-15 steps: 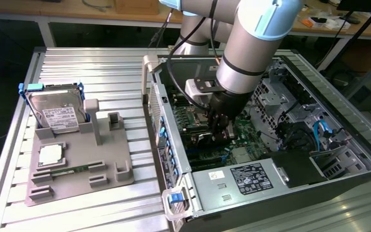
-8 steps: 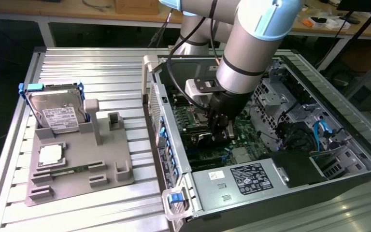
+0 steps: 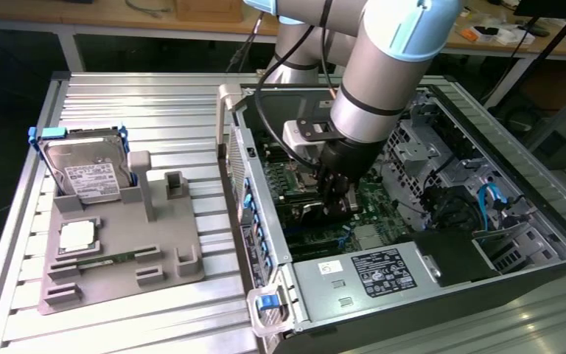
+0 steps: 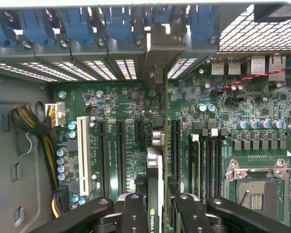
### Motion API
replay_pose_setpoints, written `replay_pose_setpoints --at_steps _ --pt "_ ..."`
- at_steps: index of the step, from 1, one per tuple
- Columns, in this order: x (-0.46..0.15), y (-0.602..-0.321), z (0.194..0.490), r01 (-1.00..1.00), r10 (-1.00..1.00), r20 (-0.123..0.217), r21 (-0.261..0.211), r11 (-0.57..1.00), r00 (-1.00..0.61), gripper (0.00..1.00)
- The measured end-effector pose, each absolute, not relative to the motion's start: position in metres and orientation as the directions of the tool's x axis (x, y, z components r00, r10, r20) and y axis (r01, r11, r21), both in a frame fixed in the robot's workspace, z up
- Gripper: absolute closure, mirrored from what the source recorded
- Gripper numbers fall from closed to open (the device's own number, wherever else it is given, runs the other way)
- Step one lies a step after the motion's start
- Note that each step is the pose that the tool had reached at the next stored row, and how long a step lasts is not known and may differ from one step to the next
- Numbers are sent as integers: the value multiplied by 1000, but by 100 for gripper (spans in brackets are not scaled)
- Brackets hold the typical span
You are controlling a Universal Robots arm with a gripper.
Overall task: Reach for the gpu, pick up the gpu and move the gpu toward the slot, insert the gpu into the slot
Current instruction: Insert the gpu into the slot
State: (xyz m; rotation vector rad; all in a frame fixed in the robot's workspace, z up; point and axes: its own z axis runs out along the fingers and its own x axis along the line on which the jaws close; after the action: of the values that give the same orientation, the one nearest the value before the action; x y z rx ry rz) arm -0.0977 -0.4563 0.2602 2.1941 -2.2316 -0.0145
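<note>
In the exterior view, the grey-and-blue robot arm reaches down from the top centre of the frame into the open computer case (image 3: 519, 243), and its black gripper (image 3: 337, 193) sits low over the green motherboard near the middle of the picture. At the left of that frame a grey moulded holder tray (image 3: 170, 276) carries a silver boxy hard drive (image 3: 85, 173), a square silver processor (image 3: 74, 236) and a slim green memory stick (image 3: 106, 259), so those parts wait outside the case.

In the wrist view, the gripper (image 4: 156, 206) appears at the bottom centre. Its black fingers (image 4: 134, 208) press on either side of the gpu (image 4: 154, 189), a thin card seen edge-on, with its silver metal bracket end pointing toward the case's rear wall. The jaws are closed on the card, held by its flat faces, which likely keeps its lower edge free to meet a connector.

The card stands upright and runs up the centre of the frame, parallel to the long dark expansion connectors on the board. The slot (image 4: 175, 148) just to the right of the card looks like the nearest one, but I cannot tell whether the card's edge is seated or only hovering above the board. A white connector (image 4: 84, 148) lies toward the lower left, and the square metal processor socket (image 4: 254, 187) sits at the lower right, well apart from the card.
</note>
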Motion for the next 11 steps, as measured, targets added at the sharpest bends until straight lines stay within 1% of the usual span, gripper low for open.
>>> replay_pose_setpoints --at_steps 11 --pt "-98 -456 260 -1000 -1000 2 15 17 -17 73"
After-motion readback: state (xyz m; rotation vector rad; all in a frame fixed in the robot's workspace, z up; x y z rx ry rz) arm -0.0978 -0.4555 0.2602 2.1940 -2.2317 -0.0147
